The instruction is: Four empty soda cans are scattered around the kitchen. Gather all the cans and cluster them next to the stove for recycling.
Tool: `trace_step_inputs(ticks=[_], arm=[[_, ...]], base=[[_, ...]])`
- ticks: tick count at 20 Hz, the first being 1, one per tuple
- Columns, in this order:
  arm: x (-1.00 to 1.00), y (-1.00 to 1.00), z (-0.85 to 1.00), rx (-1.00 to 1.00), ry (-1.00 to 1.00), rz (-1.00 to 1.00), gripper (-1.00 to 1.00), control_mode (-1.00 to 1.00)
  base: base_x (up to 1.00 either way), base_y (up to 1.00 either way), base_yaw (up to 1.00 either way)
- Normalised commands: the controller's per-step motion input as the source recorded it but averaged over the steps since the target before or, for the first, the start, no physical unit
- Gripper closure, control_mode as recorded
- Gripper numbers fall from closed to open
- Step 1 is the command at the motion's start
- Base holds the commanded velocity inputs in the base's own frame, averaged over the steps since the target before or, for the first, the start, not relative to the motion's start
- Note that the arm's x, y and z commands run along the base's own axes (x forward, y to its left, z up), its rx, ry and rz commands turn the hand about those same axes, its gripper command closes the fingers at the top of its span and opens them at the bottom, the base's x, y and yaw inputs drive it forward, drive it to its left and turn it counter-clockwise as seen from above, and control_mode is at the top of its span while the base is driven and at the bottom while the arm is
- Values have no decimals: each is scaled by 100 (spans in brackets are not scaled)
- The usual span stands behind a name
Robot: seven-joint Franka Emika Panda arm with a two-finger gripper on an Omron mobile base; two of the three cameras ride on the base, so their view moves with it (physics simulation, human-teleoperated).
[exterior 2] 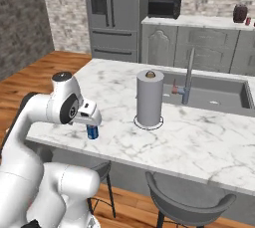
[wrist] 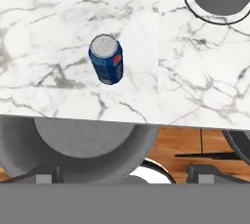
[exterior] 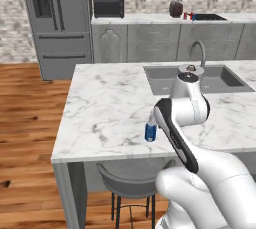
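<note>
Blue soda can (wrist: 106, 59) stands upright on the marble surface (exterior: 110, 108), close to its near edge, well apart from the paper towel roll (exterior 2: 150, 97). The hand hovers above and short of the can, fingers spread wide, grasping nothing. A grey stool (wrist: 83, 145) sits below that edge.
</note>
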Motion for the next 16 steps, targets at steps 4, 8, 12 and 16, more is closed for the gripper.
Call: trace_step_inputs(ticks=[4, 8, 12, 16], arm=[[32, 7, -13, 0, 4, 0, -100, -100], [34, 10, -13, 0, 7, 0, -100, -100], [31, 10, -14, 0, 3, 0, -100, -100], [32, 7, -16, 0, 1, 1, -100, -100]], base=[[0, 0, 0], [0, 0, 0], [0, 0, 0], [0, 0, 0]])
